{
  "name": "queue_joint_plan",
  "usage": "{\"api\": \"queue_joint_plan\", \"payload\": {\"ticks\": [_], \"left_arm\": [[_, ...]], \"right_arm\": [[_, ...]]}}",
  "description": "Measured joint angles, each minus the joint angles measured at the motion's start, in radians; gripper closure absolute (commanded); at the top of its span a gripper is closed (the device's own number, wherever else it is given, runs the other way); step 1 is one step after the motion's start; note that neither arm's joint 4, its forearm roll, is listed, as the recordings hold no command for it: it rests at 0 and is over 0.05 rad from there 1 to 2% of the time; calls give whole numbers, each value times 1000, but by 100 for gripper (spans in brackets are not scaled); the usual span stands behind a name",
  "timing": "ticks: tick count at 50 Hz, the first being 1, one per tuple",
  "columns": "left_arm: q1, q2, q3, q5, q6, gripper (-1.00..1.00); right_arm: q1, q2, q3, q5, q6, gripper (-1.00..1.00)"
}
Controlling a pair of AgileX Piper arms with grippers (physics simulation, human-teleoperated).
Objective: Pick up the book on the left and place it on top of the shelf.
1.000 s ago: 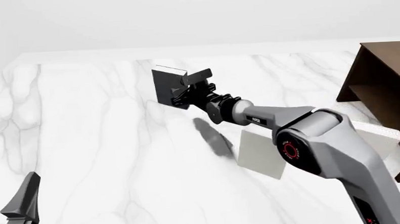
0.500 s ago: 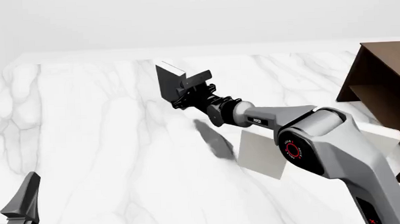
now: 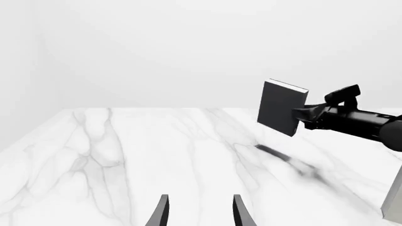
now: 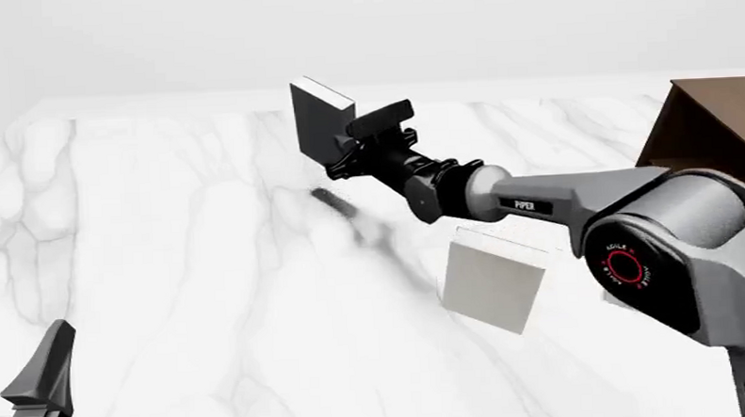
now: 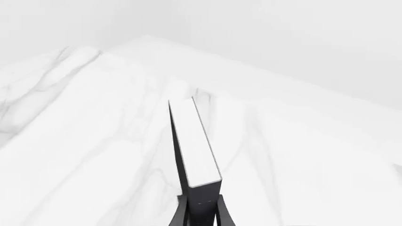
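Right tool (image 4: 351,153) pinched on the book (image 4: 323,124), clamped across its covers at one edge; book held upright in the air, well clear of the marble table (image 4: 161,255), shadow streak on the surface beneath. In the right wrist view the book (image 5: 193,150) seen edge-on between the fingers, white page block facing the camera. From the left wrist view the same book (image 3: 280,113) floating above the table, far from the left tool (image 3: 197,214), which sits spread and empty near the table's near edge.

Judged stiff and fairly light: a hardcover, no sag in the grip, covers probably smooth and liable to slip or pivot if swung fast, since the hold is near one edge rather than the middle. Better pinched deep over the boards, close to the spine.

Count: one dark book in hand; one light grey-white book (image 4: 492,281) standing on the table, any other hidden by the arm; one shelf (image 4: 709,147), brown, at the right edge, only partly in view; two arms
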Motion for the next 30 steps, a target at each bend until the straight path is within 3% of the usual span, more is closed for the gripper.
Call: {"api": "queue_joint_plan", "payload": {"ticks": [30], "left_arm": [[0, 0, 0, 0, 0, -100]], "right_arm": [[21, -346, 322, -23, -44, 100]]}}
